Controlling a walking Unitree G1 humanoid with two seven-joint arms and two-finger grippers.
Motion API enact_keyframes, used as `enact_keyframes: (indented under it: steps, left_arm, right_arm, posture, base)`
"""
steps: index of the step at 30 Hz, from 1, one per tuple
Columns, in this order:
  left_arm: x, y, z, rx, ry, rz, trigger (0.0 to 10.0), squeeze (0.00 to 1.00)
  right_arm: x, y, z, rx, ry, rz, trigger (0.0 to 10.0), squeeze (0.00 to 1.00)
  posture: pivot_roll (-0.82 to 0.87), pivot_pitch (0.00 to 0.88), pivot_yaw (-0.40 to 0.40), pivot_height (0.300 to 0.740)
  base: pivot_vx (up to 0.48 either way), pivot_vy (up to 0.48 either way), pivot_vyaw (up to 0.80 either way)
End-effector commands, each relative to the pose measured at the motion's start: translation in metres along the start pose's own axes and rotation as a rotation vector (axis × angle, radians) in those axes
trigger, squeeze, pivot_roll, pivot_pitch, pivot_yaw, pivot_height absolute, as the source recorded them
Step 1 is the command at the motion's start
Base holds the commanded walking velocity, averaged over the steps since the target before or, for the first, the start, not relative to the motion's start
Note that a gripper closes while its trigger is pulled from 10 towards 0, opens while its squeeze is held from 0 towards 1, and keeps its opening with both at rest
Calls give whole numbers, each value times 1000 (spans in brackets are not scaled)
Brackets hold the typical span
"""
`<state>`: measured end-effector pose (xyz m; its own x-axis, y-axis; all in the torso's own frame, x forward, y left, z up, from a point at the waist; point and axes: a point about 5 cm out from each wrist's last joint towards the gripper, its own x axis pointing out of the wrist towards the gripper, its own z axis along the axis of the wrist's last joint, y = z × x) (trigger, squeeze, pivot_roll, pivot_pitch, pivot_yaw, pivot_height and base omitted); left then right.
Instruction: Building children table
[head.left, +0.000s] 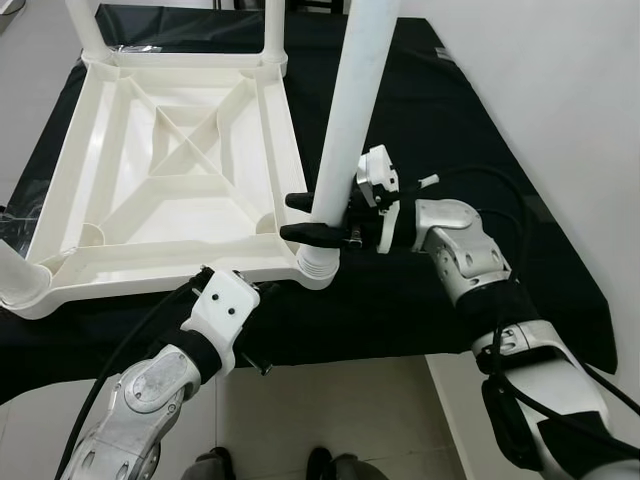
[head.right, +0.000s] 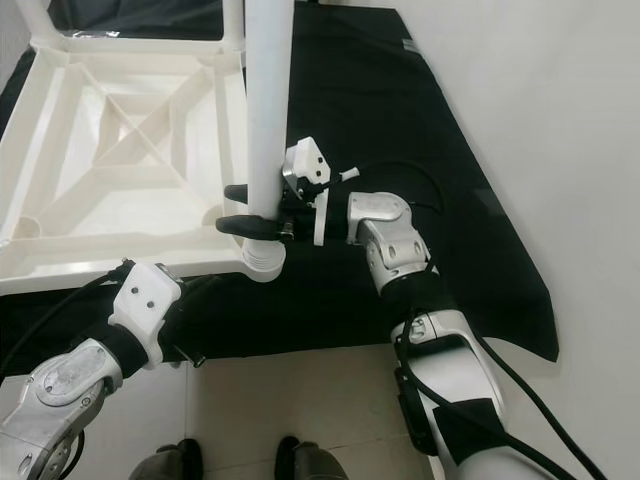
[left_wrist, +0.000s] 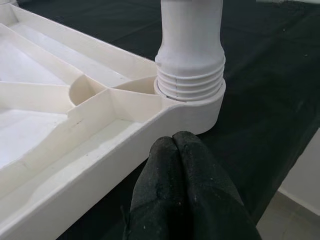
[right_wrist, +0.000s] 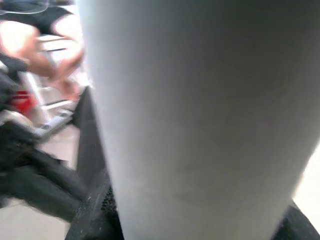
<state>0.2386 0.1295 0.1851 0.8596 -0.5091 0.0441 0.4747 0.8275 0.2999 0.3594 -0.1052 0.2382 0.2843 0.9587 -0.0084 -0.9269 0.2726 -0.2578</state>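
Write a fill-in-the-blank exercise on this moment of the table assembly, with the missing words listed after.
1. The right gripper is closed around a white table ____.
2. The white table top lies ____ on the black cloth.
3. The left gripper has its fingers ____, near the corner socket.
4. The base of the leg has ____ where it enters the socket.

Missing words: leg; upside down; shut; threads

Pale tiled floor (head.left: 330, 410), black cloth (head.left: 450, 130)

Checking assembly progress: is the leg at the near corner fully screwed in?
No. White plastic leg stands upright in the tabletop's corner socket, threads still showing.
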Motion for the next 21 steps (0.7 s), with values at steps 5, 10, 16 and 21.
enact_keyframes:
  steps: [5, 10, 16, 21]
  left_arm:
    - [-4, -1, 0, -10, 0, -24, 10000, 0]
    - [-4, 2, 0, -9, 3, -30, 10000, 0]
    - [-2, 0, 1, -8, 0, -37, 10000, 0]
    - [-5, 7, 1, -1, -1, -14, 10000, 0]
  right_arm:
    - [-27, 16, -74, 244, 337, -710, 0, 0]
    - [-12, 51, -73, 350, 307, -851, 0, 0]
    - [5, 53, -62, 281, 287, -792, 0, 0]
    - [13, 55, -59, 298, 268, -783, 10000, 1000]
  posture:
    - [83, 232, -144, 740]
    - [78, 232, -124, 740]
    - [85, 232, -145, 740]
    - [90, 229, -142, 740]
  base:
    - [0, 0, 0]
    - [0, 0, 0]
    - [0, 0, 0]
    - [0, 0, 0]
